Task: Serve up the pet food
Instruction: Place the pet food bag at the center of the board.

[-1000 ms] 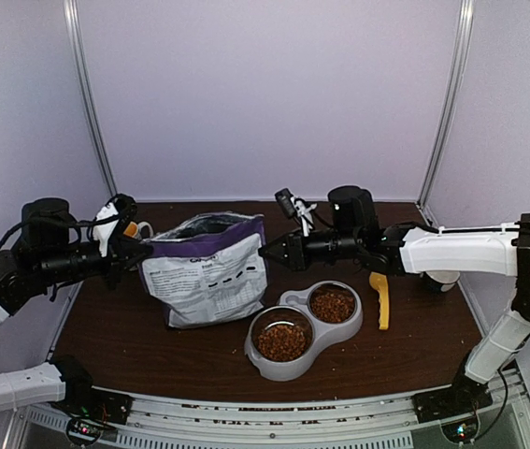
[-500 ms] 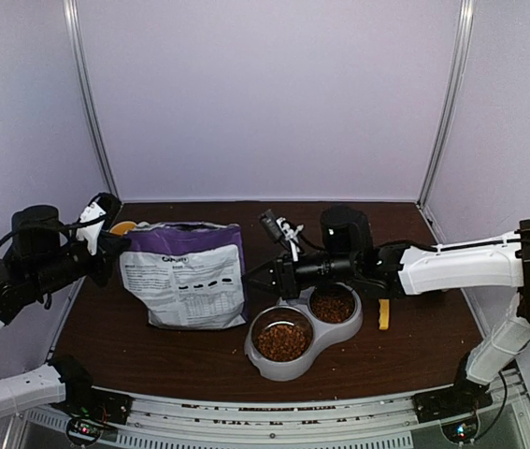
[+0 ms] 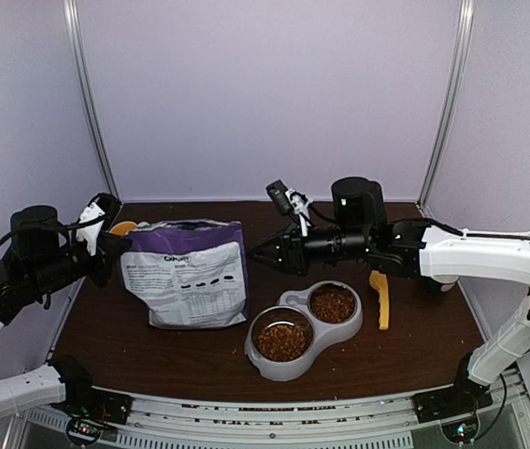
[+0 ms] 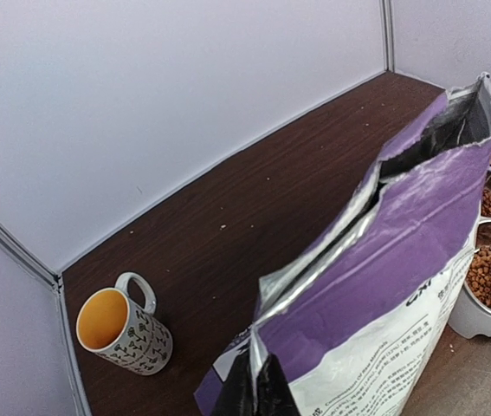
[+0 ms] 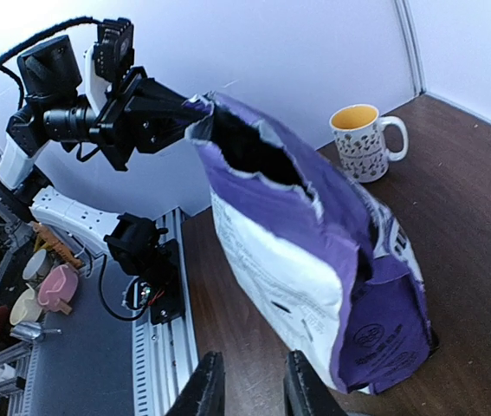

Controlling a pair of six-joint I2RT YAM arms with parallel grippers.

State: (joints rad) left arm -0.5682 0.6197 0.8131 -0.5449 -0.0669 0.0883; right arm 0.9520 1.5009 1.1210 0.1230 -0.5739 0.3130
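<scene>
Status: left gripper (image 4: 255, 390) closed on the purple-and-white foil bag (image 3: 190, 281); right gripper (image 5: 252, 368) slightly parted, empty.
The bag stands upright on the dark wood-grain counter (image 3: 414, 346), pinched at the top corner nearest the left arm; the right gripper hovers near its opposite edge, apart from it. The reddish-brown dry kibble pellets (image 3: 282, 341) fill both wells of the grey plastic double bowl (image 3: 297, 299), near the bag.

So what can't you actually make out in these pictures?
- Inside the bag: right wrist view, its mouth is only dark shadow.
- The mug: top view, mostly hidden behind bag and left arm.
- The bag's small print: too small in every view.
- A pale object: top view, right arm covers most of it.
</scene>
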